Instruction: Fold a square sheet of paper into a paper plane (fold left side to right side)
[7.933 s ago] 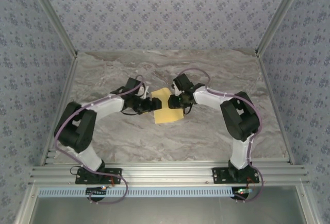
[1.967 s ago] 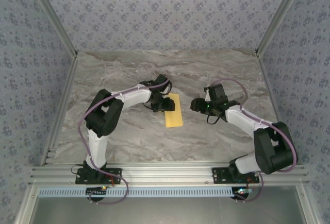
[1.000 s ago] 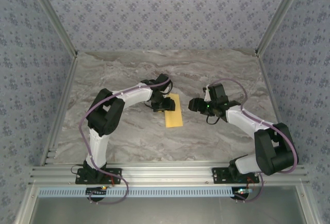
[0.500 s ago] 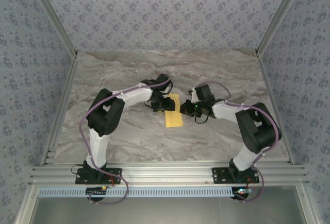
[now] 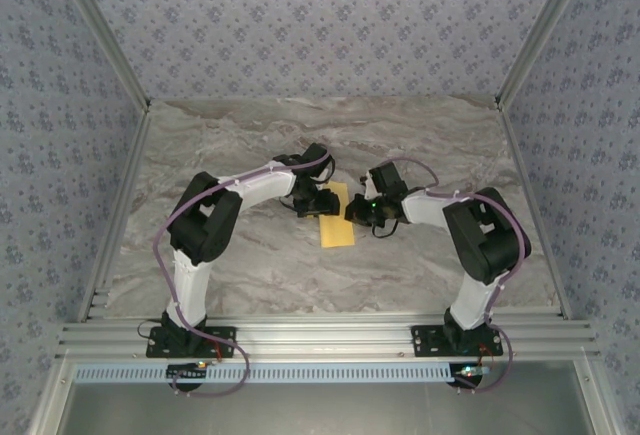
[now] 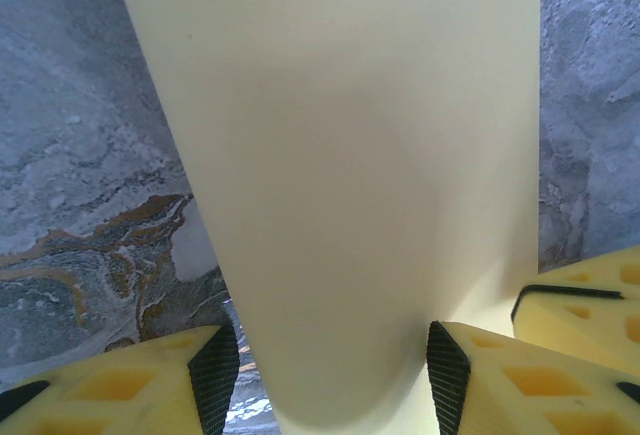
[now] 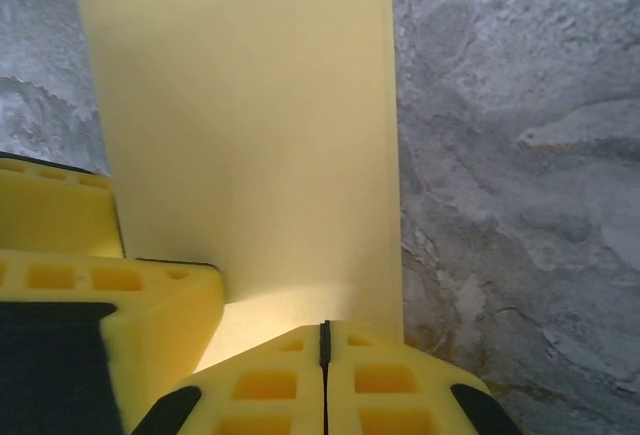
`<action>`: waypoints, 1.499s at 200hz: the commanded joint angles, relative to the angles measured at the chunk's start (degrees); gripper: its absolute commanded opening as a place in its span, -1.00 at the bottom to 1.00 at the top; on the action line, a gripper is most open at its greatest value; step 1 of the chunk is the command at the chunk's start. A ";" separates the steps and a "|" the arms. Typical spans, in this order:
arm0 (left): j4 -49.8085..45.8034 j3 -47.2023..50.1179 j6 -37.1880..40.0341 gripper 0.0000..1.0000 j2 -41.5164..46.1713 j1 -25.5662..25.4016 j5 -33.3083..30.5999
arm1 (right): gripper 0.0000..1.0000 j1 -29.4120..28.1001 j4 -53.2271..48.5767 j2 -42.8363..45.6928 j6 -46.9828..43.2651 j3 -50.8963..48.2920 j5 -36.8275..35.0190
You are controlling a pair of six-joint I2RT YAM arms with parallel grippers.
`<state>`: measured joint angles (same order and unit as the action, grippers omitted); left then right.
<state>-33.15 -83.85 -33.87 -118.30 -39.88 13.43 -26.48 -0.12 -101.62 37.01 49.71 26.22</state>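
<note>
The square sheet of paper (image 5: 337, 219) lies on the marble table as a narrow yellow strip, folded over on itself. My left gripper (image 5: 318, 202) sits at its upper left edge. In the left wrist view the paper (image 6: 340, 155) curves into a soft rounded fold between the spread fingers of that gripper (image 6: 330, 385), with a gap at the left pad. My right gripper (image 5: 352, 211) is at the strip's right edge. Seen from the right wrist, it (image 7: 323, 333) is shut with its tips resting on the paper (image 7: 240, 105).
The marble tabletop (image 5: 250, 145) runs bare around the strip, with patterned walls on three sides. The aluminium rail (image 5: 320, 337) carrying both bases crosses the near edge. Both grippers crowd the strip's upper half, and the left gripper's finger (image 7: 60, 220) lies close beside the right one.
My right arm has swung left from open table onto the paper's right edge, and its jaws have closed. The left gripper and the paper stay where they were a moment ago.
</note>
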 commanded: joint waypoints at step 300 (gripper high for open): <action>-1.19 -0.07 1.54 0.14 -1.81 -0.44 0.28 | -0.59 0.14 -8.16 6.30 -4.82 2.32 -3.88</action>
<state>-33.36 -83.85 -32.80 -118.10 -39.92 13.45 -26.85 -5.28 -97.21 33.56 52.73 23.79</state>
